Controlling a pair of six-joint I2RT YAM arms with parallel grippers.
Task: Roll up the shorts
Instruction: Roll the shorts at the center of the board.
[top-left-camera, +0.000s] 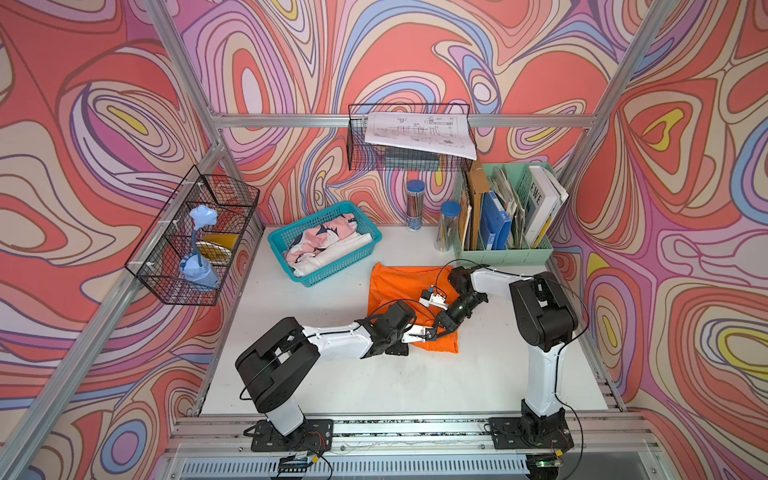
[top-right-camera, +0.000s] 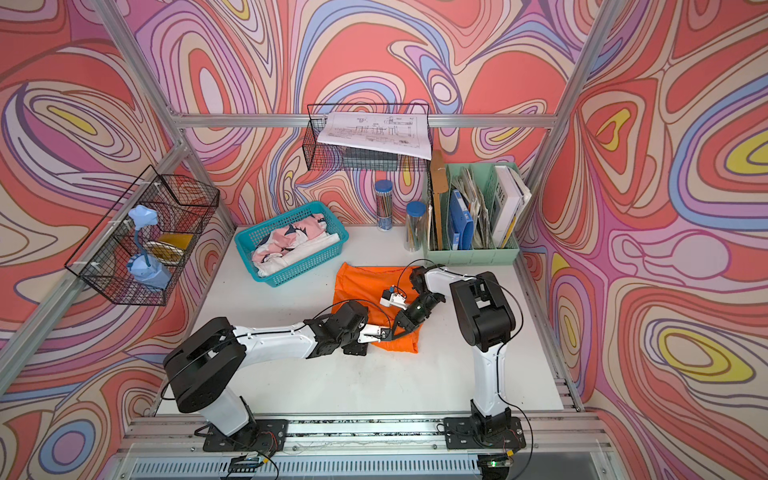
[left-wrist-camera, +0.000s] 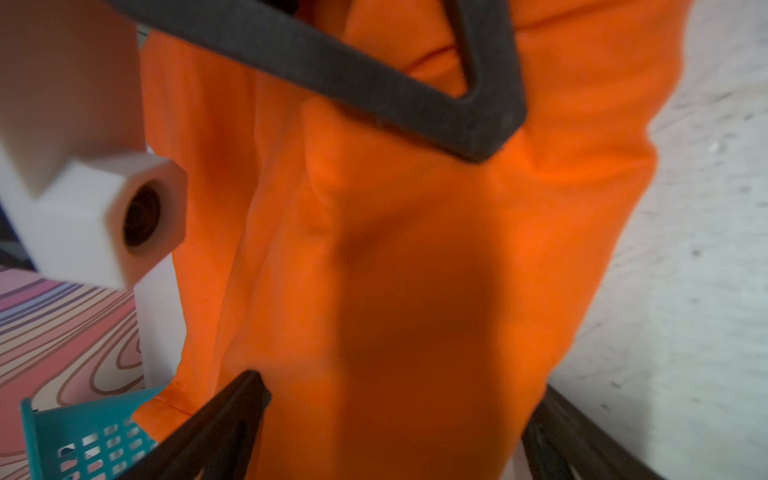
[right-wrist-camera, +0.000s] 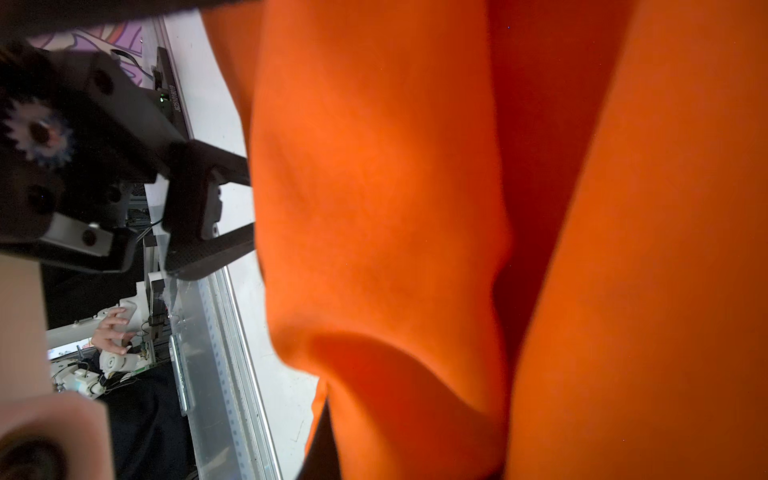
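Pinching a raised fold at the near end of the shorts (top-left-camera: 399, 286): right gripper (top-left-camera: 439, 328), jaws closed on the orange cloth. Left gripper (left-wrist-camera: 399, 382): jaws spread fully wide over the same near end, gripping nothing. Shorts: lying on the white table (top-left-camera: 415, 386), right of centre, just right of the teal basket (top-left-camera: 328, 279), nearer than the green file rack (top-left-camera: 505, 257).

Your clearest lane is the bare bench (top-left-camera: 374, 386) in front of the shorts (top-left-camera: 399, 286), between the two arm bases. Farther back, the teal basket (top-left-camera: 332, 270), a blue-lidded jar (top-left-camera: 448, 224) and the green file rack (top-left-camera: 505, 257) crowd the far edge.
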